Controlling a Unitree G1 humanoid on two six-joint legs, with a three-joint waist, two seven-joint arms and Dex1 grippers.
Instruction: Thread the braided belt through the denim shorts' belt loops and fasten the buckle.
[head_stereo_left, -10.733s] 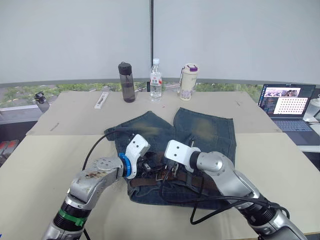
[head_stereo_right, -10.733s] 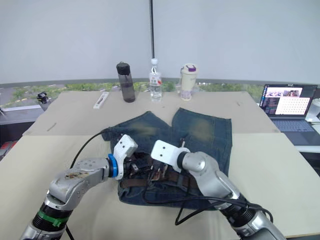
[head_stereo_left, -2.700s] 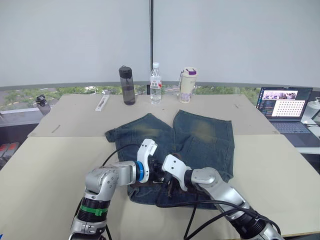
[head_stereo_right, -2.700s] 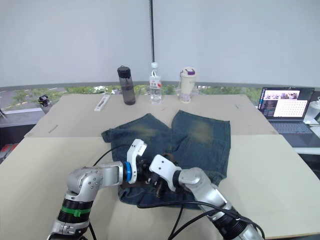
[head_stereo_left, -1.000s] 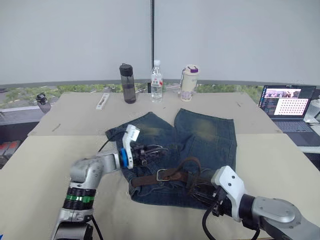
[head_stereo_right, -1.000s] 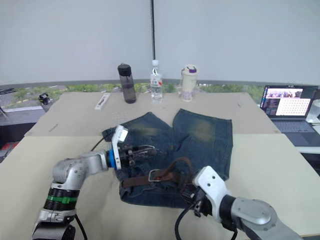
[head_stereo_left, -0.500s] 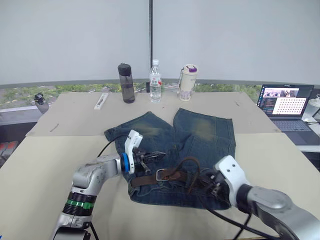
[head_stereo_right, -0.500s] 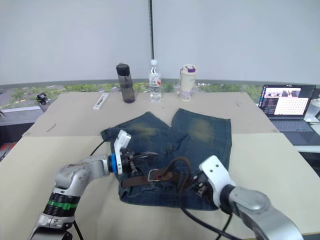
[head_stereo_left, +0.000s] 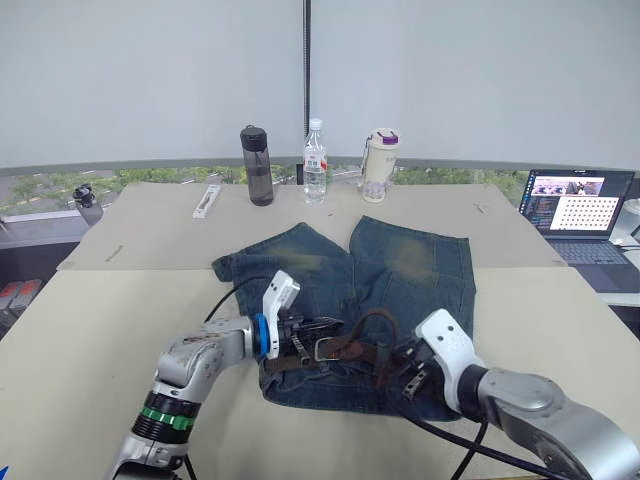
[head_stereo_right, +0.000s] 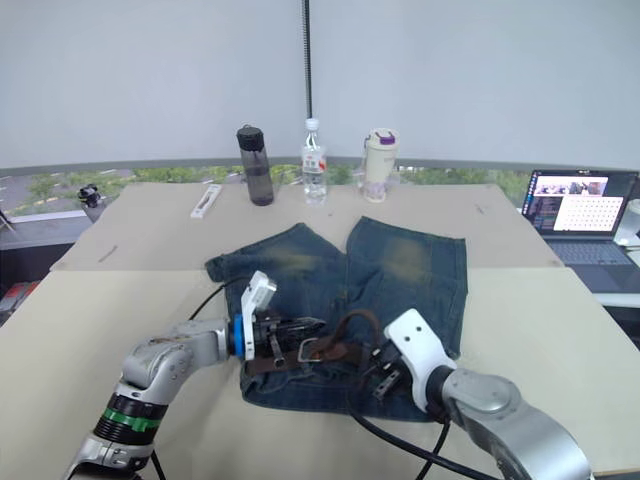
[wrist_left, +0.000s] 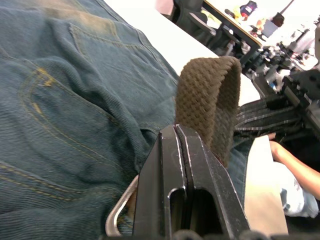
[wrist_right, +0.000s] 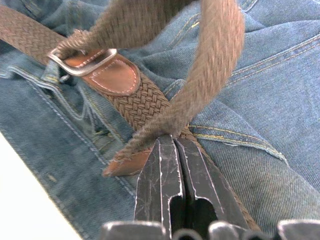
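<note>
table (head_stereo_left: 90, 330): pale tan top; all task items sit in its middle, toward the near edge.
denim shorts (head_stereo_left: 410, 260): laid flat, waistband toward the near edge, legs toward the far edge.
braided belt (head_stereo_left: 345, 352): lies along the waistband. Tail runs through the frame, then arches up in a loose loop (wrist_left: 210, 95) and comes back down onto the strap on the right side.
belt loops: can't make out individual ones under the strap; judging by how closely the belt follows the waistband, threading looks mostly done, not confirmed.
buckle (wrist_right: 82, 60): silver frame at mid waistband, brown leather tab right behind it. Tail is through the frame; can't tell if the prong is seated.
belt tip (wrist_right: 127, 160): leather-capped end lying on the denim just beside the strap, loose.
left gripper (head_stereo_left: 322, 327): at the left part of the waistband, next to the buckle. In the wrist view the fingers (wrist_left: 175, 170) are pressed together with nothing visible between them.
right gripper (head_stereo_left: 392, 362): on the right part of the waistband, fingers (wrist_right: 172, 175) closed at the spot where the tail meets the strap; looks like they pinch the tail, grip itself partly hidden.
status: late stage. Left, by my read: pull the slack loop flat, seat the prong, tuck the tip.
background: three bottles (head_stereo_left: 312, 161) along the far edge, laptop (head_stereo_left: 573, 205) by the far right corner, well apart.
</note>
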